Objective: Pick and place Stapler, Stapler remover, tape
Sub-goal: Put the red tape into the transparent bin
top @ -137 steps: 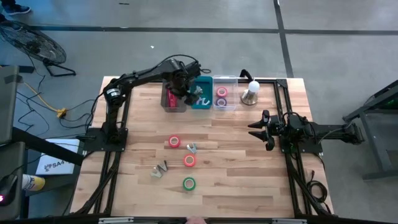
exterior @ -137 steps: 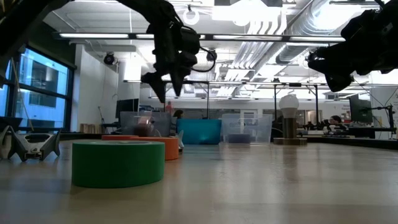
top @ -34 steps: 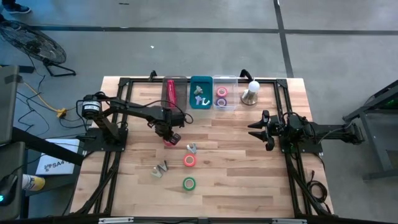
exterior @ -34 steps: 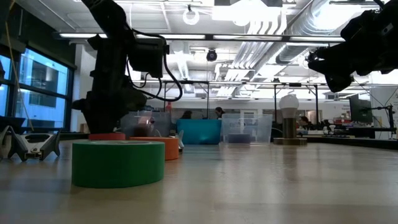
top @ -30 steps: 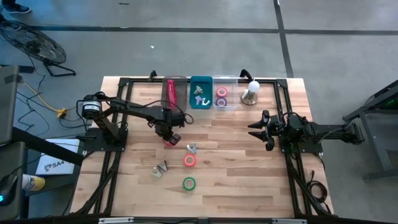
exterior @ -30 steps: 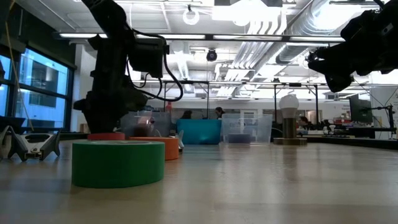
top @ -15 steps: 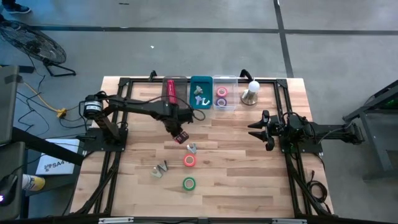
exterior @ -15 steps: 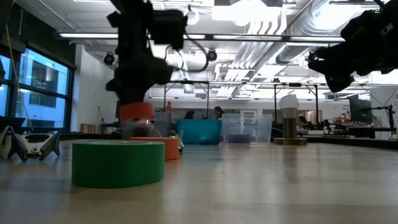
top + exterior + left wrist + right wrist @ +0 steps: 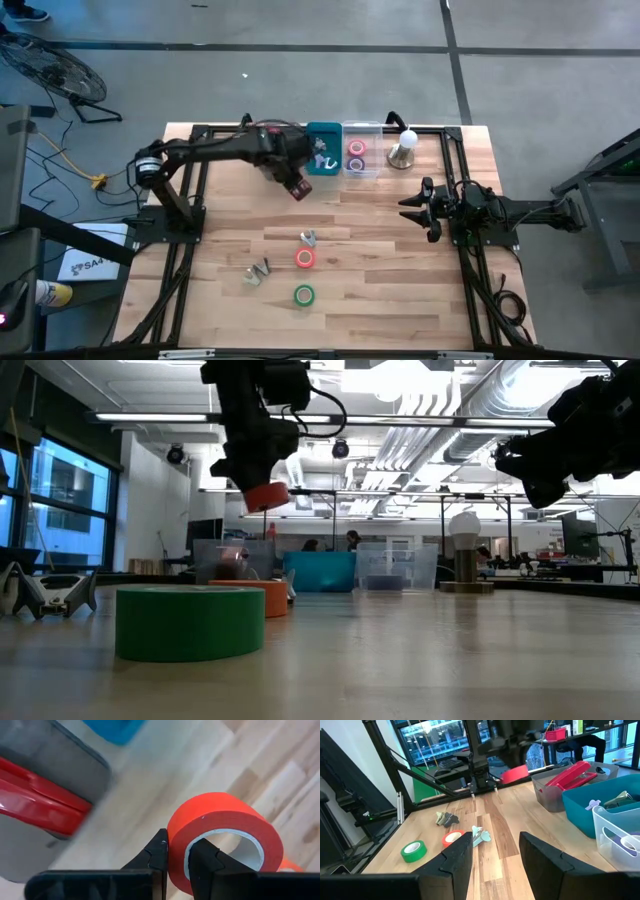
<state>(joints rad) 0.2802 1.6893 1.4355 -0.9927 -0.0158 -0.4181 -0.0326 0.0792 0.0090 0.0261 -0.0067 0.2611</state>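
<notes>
Left tool (image 9: 177,855): clamped on the red tape roll (image 9: 222,837), one finger through the core, one outside the wall; that pinch keeps the ring hanging steady, clear of the surface (image 9: 400,260).
Position: airborne near the far bins, by the teal bin (image 9: 325,160).
Likely target: grey bin, already holding the stapler.
Stapler (image 9: 272,140): in grey bin, far left.
Remaining tape: orange roll (image 9: 305,258), green roll (image 9: 303,295), mid-surface.
Right tool (image 9: 492,852): fingers apart, parked right.
</notes>
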